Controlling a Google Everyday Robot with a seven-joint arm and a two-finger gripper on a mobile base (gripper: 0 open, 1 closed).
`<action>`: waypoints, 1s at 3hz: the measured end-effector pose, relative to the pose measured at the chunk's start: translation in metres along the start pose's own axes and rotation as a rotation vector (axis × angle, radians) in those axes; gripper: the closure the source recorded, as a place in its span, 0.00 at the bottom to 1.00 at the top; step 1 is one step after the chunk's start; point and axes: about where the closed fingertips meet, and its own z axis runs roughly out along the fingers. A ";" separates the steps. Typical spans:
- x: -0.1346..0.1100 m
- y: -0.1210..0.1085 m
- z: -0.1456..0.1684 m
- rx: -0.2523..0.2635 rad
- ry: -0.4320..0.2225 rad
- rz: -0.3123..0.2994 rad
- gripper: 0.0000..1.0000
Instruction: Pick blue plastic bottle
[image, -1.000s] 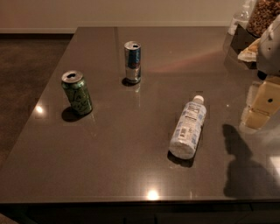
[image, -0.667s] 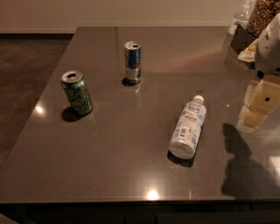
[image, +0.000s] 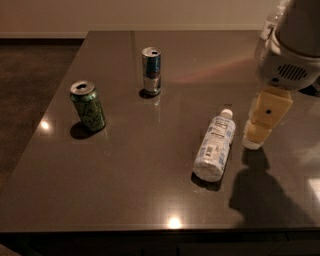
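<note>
- Table (image: 150, 190): the dark, glossy top carries all three items. Judge the surface as slick. A round item lying on it will likely roll or slide at a light nudge.
- Arm (image: 295, 45): the grey-white housing fills the upper right corner, above the right side of the table. It throws a broad shadow on the top, right of the bottle's base. Do not read this shadow as an object edge when you line up.
- Bottle (image: 215, 147): the task item lies on its side, right of centre. Its white cap (image: 226, 113) points to the far side and its base to the near edge. Nothing touches it. If you contact one side only, it may roll left, out of reach of the grip. Set the grip across the body, not along its length. The thin wall may also buckle and slip under a hard squeeze.
- Gripper (image: 255, 141): it hangs well above the table, just beside the cap end on the right, apart from the bottle. You cannot tell from this view whether it is released or clenched, but it grasps nothing. Confirm that it is released before you move in, since a clenched tool would shove the bottle instead of straddling it. Too deep a descent would strike the table.
- Green can (image: 88, 106): it stands upright at the left, well apart from the bottle. Collision risk is low.
- Slim can (image: 151, 71): it stands upright at far centre, well apart. It is blue and silver, so do not select it by colour.
</note>
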 end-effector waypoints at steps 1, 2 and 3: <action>-0.015 0.003 0.010 0.017 0.068 0.181 0.00; -0.025 0.006 0.013 0.029 0.088 0.323 0.00; -0.028 0.009 0.022 0.019 0.088 0.498 0.00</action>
